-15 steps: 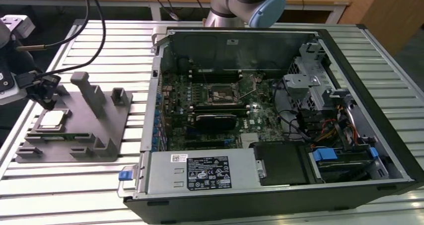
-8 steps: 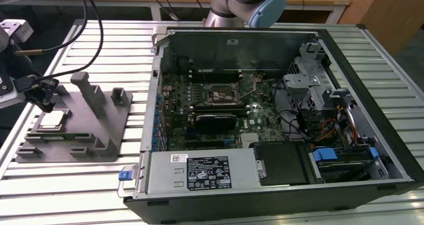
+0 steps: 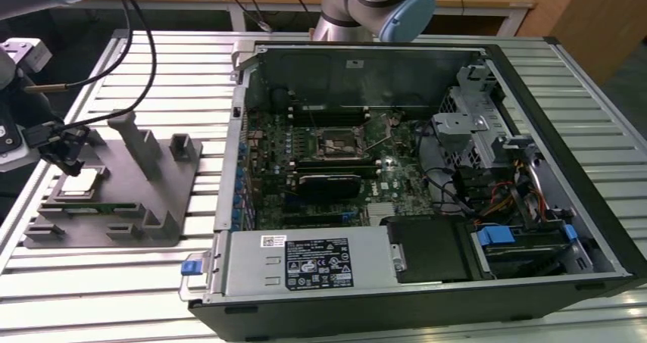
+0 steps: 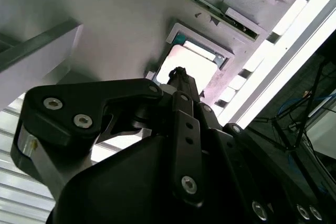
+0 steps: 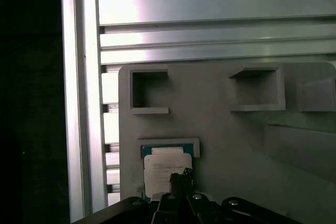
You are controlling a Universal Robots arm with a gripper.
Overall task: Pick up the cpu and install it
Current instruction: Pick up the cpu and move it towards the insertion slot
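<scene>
End effector (image 3: pixel 69 163), tips pressed together I'd say, hangs right over the cpu (image 3: pixel 81 182), pocketed in its grey holder (image 3: pixel 162 203), presumably to keep it square.

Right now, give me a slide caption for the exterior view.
Gripper close above the cpu on its gray holder, beside the open computer case.

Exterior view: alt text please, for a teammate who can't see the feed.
The black gripper hangs just above the small square silver cpu, which lies in a grey plastic fixture block at the exterior view's left. To its right, an open black computer case lies on the slatted metal table, its green motherboard exposed.
</scene>
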